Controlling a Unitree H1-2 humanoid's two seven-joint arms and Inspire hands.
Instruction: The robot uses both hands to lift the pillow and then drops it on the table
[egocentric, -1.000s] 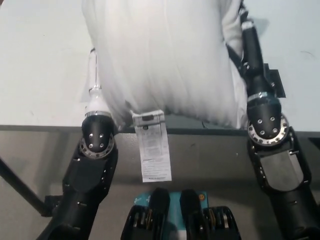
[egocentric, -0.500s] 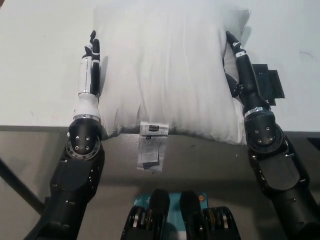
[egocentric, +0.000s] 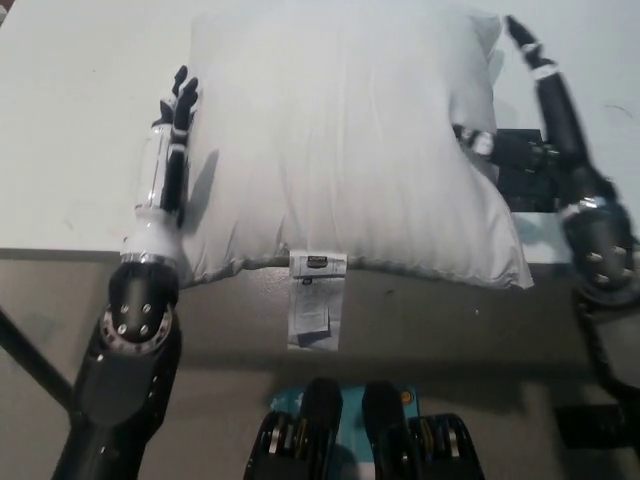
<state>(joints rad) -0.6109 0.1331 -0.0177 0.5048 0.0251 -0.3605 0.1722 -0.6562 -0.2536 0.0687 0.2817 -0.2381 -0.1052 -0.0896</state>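
Op: Pillow (egocentric: 350, 150) lies flat on the table (egocentric: 70, 120), its near edge hanging a bit over the table's front edge, tag (egocentric: 317, 300) dangling below.

Checker: Hands on it?

Op: Neither grips it. My left hand (egocentric: 168, 160) lies stretched out along the pillow's left side, fingers straight and close together, just beside the fabric, holding nothing. My right hand (egocentric: 540, 90) is stretched along the right side near the far corner, fingers extended, also empty as far as I can see; whether it touches the pillow, I can't tell.

Checker: So where's the task?

Op: I judge it's at the end: pillow down on the table, both hands free of it. Nothing left but pulling the arms away.

Checker: Anything else there?

Op: Black thing (egocentric: 520, 165) by the right edge, partly hidden.
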